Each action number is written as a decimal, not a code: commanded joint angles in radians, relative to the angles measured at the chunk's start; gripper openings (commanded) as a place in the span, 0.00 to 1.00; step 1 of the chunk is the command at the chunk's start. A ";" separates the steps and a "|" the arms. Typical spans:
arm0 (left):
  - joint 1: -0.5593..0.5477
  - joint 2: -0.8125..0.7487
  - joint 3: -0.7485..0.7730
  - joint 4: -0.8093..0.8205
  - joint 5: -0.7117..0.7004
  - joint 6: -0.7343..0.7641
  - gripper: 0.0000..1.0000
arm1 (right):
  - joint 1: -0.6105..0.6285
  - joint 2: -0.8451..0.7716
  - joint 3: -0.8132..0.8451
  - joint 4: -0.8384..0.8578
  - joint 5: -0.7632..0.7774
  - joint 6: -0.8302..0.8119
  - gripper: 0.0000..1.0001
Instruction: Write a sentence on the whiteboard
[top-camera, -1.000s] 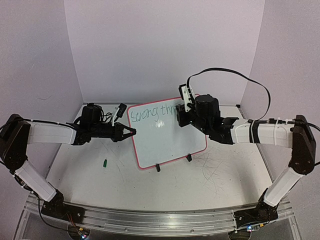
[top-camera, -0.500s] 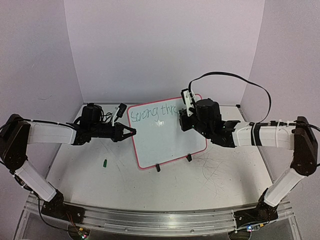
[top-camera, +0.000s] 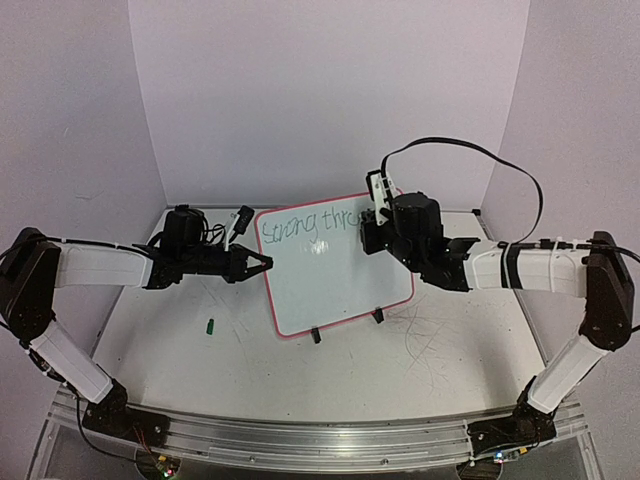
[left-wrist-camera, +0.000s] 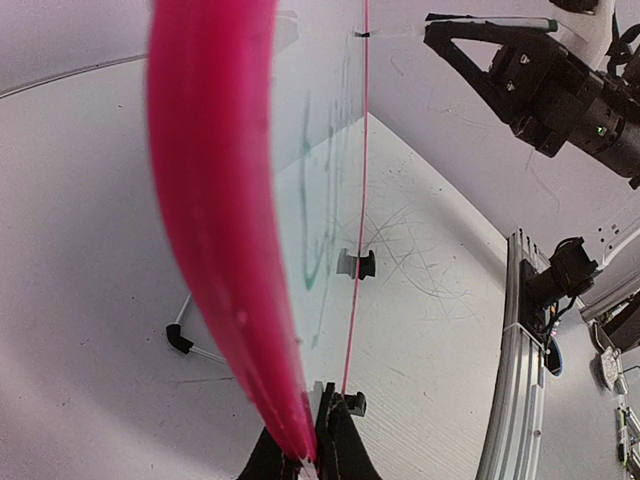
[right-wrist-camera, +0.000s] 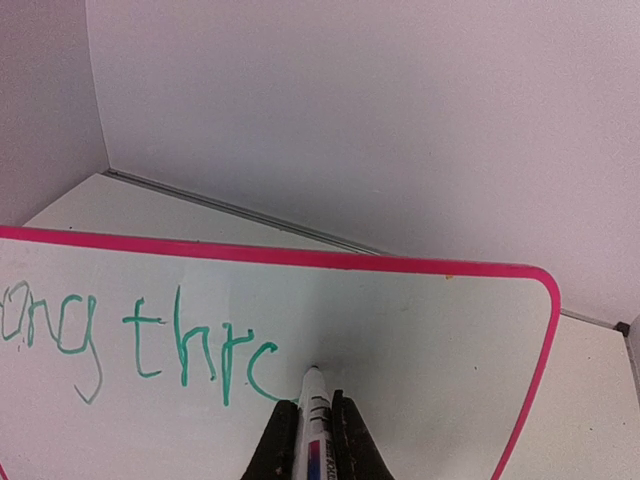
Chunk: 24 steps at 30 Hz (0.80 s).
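At the rear middle of the table (top-camera: 420, 375): we log the whiteboard (top-camera: 340, 275) standing tilted back on its clip feet, face toward the arms.
Left gripper (left-wrist-camera: 318, 440): fingers closed onto the board's pink rim at its left edge. We judge this a steadying hold, so the board neither slides nor tips under pen pressure.
Right gripper (right-wrist-camera: 313, 412): fingers pinched tight round the marker (right-wrist-camera: 313, 385), barrel lying along the fingers and tip forward. That puts the stroke right under the wrist camera.
Tip contact: on the board face or a hair off it; we cannot tell which.
Sentence (right-wrist-camera: 150, 335): green, along the upper part of the board. It reads "Strong", then "thr" and an open curve that we take for a half-made "o". The tip sits just right of that curve.
Stage, our judgement: mid-word in the second word, most of the sentence not yet written. The white area below the writing is bare.
Green cap (top-camera: 211, 325): small piece lying on the table left of the board and well apart from it. We take it for the marker's cap, parked out of the writing path.
Counts: two arms, two grippers, both occupied; one board; two black clip feet (top-camera: 316, 336); one marker; one green cap; one line of writing holding one whole word and one part-word.
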 joint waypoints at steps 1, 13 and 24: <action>0.008 0.016 0.028 -0.027 -0.151 0.106 0.00 | -0.006 0.021 0.057 0.045 -0.014 0.005 0.00; 0.008 0.016 0.025 -0.027 -0.150 0.108 0.00 | -0.006 -0.003 0.035 0.025 -0.116 0.009 0.00; 0.007 0.008 0.025 -0.027 -0.153 0.108 0.00 | -0.078 -0.103 -0.036 0.074 -0.123 0.049 0.00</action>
